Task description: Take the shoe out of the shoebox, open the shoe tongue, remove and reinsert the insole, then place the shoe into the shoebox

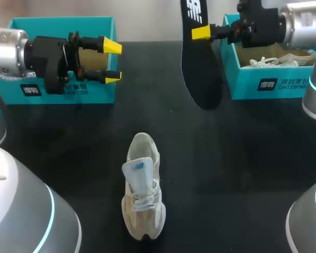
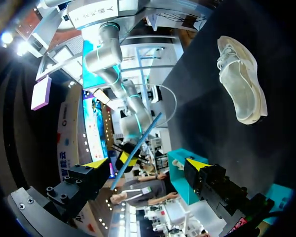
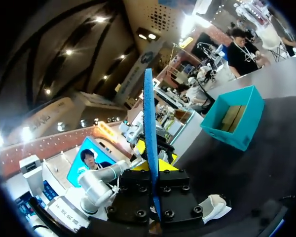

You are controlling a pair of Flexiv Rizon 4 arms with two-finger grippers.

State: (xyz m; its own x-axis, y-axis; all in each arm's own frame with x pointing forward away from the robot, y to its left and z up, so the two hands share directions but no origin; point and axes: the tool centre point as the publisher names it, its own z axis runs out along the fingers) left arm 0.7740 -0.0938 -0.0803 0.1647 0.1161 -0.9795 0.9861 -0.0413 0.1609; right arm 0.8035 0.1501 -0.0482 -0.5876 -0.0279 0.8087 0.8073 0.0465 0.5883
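1. Grey arm bases (image 1: pixel 21 211) sit nearest, low at both sides. The left arm (image 1: pixel 10 47) comes in from the left and the right arm (image 1: pixel 305 21) from the far right corner.
2. Next is the black table (image 1: pixel 242 158), which carries everything else.
3. Two teal boxes stand at the far edge. The left box (image 1: pixel 63 23) is behind the left claw. The right box (image 1: pixel 263 84) has white shoelaces (image 1: pixel 268 60) inside.
4. Well apart from both boxes, the shoe (image 1: pixel 143 187) lies upright on the table near the middle. Its toe seems to point toward me, the tongue is lifted and the opening is bare.
5. The dark insole (image 1: pixel 200 68) hangs in the air between the boxes. It is out of the shoe and touches nothing but the claw.
6. The right claw (image 1: pixel 201 32) is closed on the insole's upper end. In its own wrist view the insole stands edge-on between the fingers.
7. The left claw (image 1: pixel 113 63) is spread wide with nothing in it, level above the table in front of the left box.
8. By my reading, removal is done and reinsertion comes next. The right arm would need to bring the insole down, tilt its free end into the shoe's opening and slide it forward. The shoe is light and may skid, so the empty claw should steady it.
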